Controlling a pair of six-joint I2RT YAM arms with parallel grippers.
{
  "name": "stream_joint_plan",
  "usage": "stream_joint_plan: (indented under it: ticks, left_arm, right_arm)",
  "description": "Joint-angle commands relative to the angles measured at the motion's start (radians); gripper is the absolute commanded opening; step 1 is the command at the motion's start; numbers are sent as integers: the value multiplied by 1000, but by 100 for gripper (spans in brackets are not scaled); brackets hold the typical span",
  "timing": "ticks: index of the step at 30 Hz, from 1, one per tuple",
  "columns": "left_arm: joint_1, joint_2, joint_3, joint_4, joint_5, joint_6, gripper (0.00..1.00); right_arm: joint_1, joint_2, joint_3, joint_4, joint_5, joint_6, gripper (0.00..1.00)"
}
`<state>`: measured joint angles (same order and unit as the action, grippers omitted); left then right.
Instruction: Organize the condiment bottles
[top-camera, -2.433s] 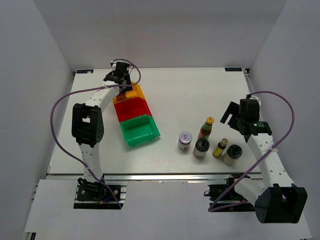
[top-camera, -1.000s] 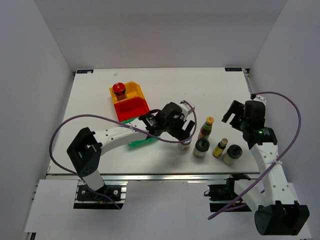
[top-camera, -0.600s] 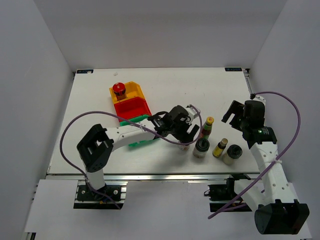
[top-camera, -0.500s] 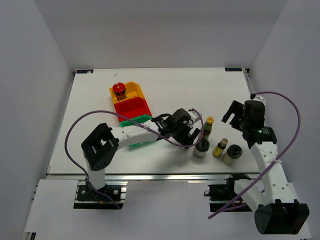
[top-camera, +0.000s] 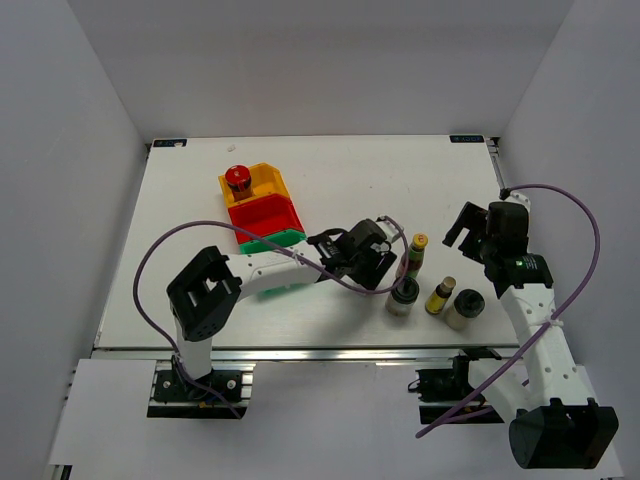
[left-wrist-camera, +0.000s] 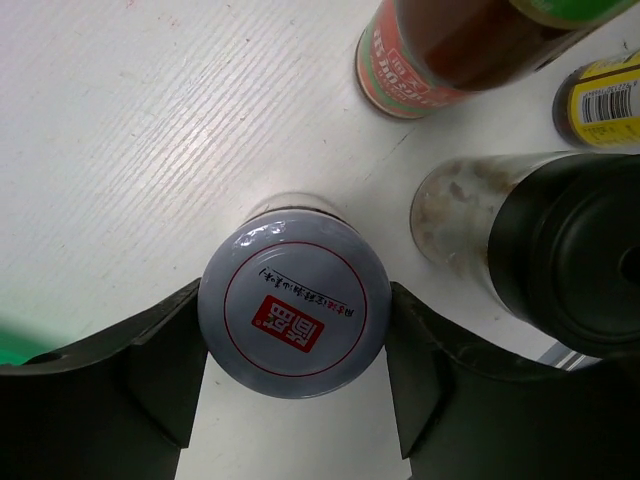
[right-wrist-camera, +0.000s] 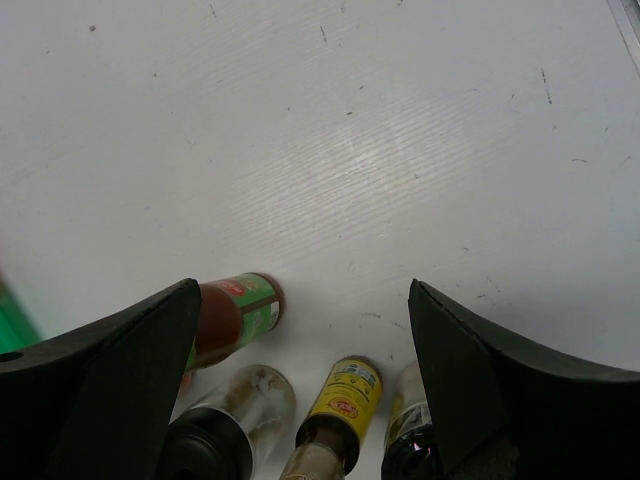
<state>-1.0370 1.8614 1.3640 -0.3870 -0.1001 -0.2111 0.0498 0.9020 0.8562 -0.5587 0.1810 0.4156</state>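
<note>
My left gripper is shut on the silver-capped jar, which stands on the table; the gripper hides the jar in the top view. Beside it stand a tall yellow-capped red-sauce bottle, a black-lidded jar, a small yellow-capped bottle and a second black-lidded jar. The red-capped jar sits in the yellow bin. My right gripper is open and empty, above and behind the bottles.
The red bin and green bin stand in a row in front of the yellow one; my left arm crosses over the green bin. The left wrist view shows the black-lidded jar close on the right of the gripped jar.
My left arm has left the red-capped jar in the yellow bin, swung right to the bottle group and closed round the silver-capped jar. The right arm has barely moved.
</note>
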Motion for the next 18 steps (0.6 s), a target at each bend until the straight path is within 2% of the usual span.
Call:
stream_joint_plan:
  ticks: [1,3,5,8,9,11,14,17,18]
  left_arm:
    - [-1,-1,49,2,-27,-2,50]
    - [-1,-4,60,-9,-38,-1,41]
    - [0,-22,64,-6,-65,2,38]
    - [0,-34,111,-58,-223,0,29]
    - [2,-31,174,-85,-321,-4,28]
    - [17,-24,231,-136,-377,4,27]
    - [86,-33,309,-151,-382,16,25]
    - [187,-50,340,-127,-388,39,25]
    - [253,-53,351,-124,-380,42,25]
  right_arm:
    - [-4,-17,-3,20,11,5,89]
    - [-4,-18,0,20,11,5,89]
    - [-4,-21,0,19,12,3,89]
    - [-4,-26,-3,22,15,5,89]
    - [-4,-28,-5,23,15,5,89]
    - [-4,-29,-5,25,15,5,89]
    - [-4,-29,-5,25,25,5,89]
    - [-4,-28,-3,25,28,5,89]
    - [-4,-25,-5,25,29,5,89]
